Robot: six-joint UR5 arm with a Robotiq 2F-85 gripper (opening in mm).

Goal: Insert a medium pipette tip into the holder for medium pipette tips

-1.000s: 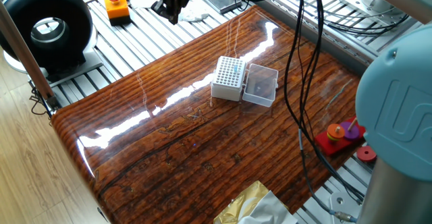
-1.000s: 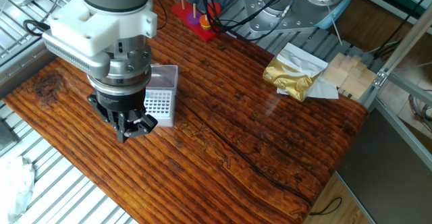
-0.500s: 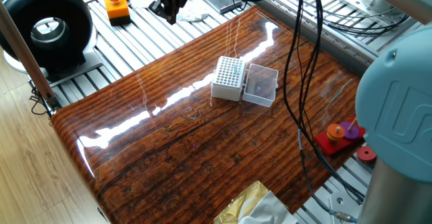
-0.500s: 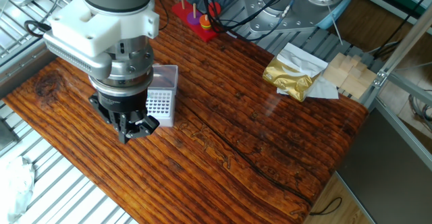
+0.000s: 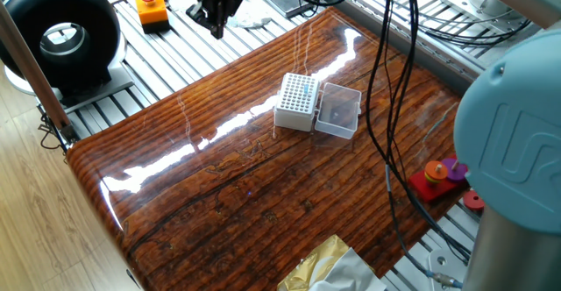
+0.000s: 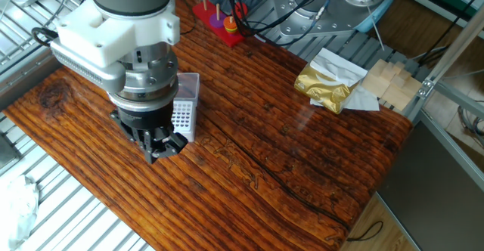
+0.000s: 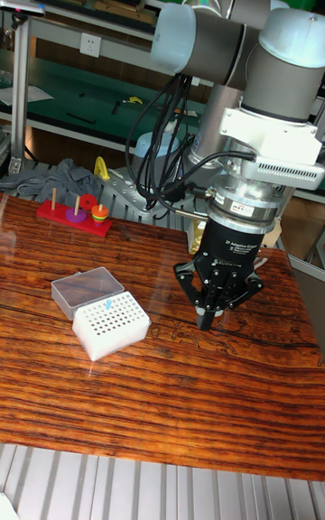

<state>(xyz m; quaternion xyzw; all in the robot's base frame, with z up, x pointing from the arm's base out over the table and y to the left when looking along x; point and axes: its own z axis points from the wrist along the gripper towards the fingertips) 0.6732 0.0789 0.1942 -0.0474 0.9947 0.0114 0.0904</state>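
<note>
The holder [image 5: 296, 101] is a small white block with a grid of holes; it stands mid-table with its clear lid [image 5: 338, 111] lying open beside it. In the tall fixed view the holder [image 7: 110, 322] is left of my gripper [image 7: 207, 320], roughly a hand's width away. The gripper [image 6: 159, 152] hangs well above the wooden tabletop, its dark fingers drawn together to a point. It partly hides the holder [image 6: 184, 115] in the other fixed view. The gripper [image 5: 213, 17] appears at the top edge in one fixed view. A light blue pipette tip is in the holder.
A red ring-stacking toy [image 7: 77, 208] sits at the table's edge beyond the holder. A gold foil bag [image 6: 325, 85] and wooden blocks [image 6: 389, 81] lie at another corner. An orange button [image 5: 152, 9], a black round device [image 5: 61, 37] and hanging cables [image 5: 386, 81] surround the table.
The gripper has shifted slightly sideways across the table, still well above the wood. The holder and lid have not moved.
</note>
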